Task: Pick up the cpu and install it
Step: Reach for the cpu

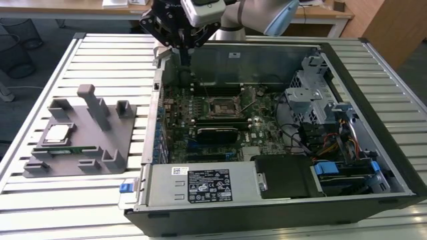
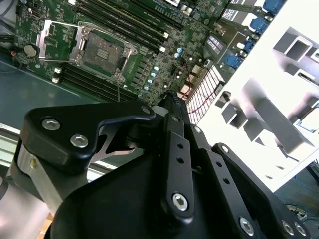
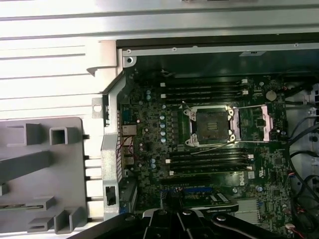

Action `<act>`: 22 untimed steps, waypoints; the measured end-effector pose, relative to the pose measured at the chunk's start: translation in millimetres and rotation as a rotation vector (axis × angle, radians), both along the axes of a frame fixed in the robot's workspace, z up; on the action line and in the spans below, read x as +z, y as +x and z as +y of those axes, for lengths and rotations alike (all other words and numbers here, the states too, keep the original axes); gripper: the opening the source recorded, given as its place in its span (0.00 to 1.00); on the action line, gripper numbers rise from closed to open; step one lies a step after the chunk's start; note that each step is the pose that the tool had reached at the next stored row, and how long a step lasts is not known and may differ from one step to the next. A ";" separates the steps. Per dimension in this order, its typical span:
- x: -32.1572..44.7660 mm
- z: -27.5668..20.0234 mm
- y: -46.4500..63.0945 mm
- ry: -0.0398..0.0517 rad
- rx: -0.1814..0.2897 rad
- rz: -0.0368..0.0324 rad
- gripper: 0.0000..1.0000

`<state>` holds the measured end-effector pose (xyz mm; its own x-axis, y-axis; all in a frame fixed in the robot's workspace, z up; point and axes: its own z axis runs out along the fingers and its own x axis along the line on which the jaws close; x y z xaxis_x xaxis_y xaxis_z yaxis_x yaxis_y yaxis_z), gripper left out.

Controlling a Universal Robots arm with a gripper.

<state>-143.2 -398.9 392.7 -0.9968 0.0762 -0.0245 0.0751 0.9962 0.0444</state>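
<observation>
The cpu (image 1: 57, 134), a small square chip with a silver top, lies flat on the grey tray (image 1: 80, 162) at the exterior view's left. My gripper (image 1: 183, 54) hangs over the back left corner of the open computer case, well away from the cpu. Its black fingers (image 2: 172, 107) meet at a point and hold nothing. The motherboard's cpu socket (image 1: 220, 106) is bare, with its metal load plate swung open; it appears in both wrist views (image 2: 102, 50) (image 3: 212, 124).
A thin green memory stick (image 1: 65, 150) lies on the tray next to the cpu, among upright grey blocks (image 1: 93, 102). The case wall (image 1: 157, 95) stands between tray and motherboard. Drive cages and cables (image 1: 327, 125) fill the case's right side. A slatted metal table (image 1: 67, 200) carries everything.
</observation>
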 end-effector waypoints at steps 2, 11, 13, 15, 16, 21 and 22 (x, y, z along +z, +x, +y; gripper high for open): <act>0.0 0.0 -0.6 0.0000 0.000 0.0000 0.11; -0.2 0.0 -3.9 0.0000 0.000 0.0000 0.11; -0.2 0.0 -4.5 0.0000 0.000 0.0000 0.11; -0.3 0.0 -5.1 0.0000 0.000 0.0000 0.11; -0.3 0.0 -5.4 0.0000 0.000 0.0000 0.11; -0.4 0.0 -7.1 -0.0001 0.000 0.0000 0.11; -0.4 0.0 -7.4 -0.0001 0.000 0.0000 0.11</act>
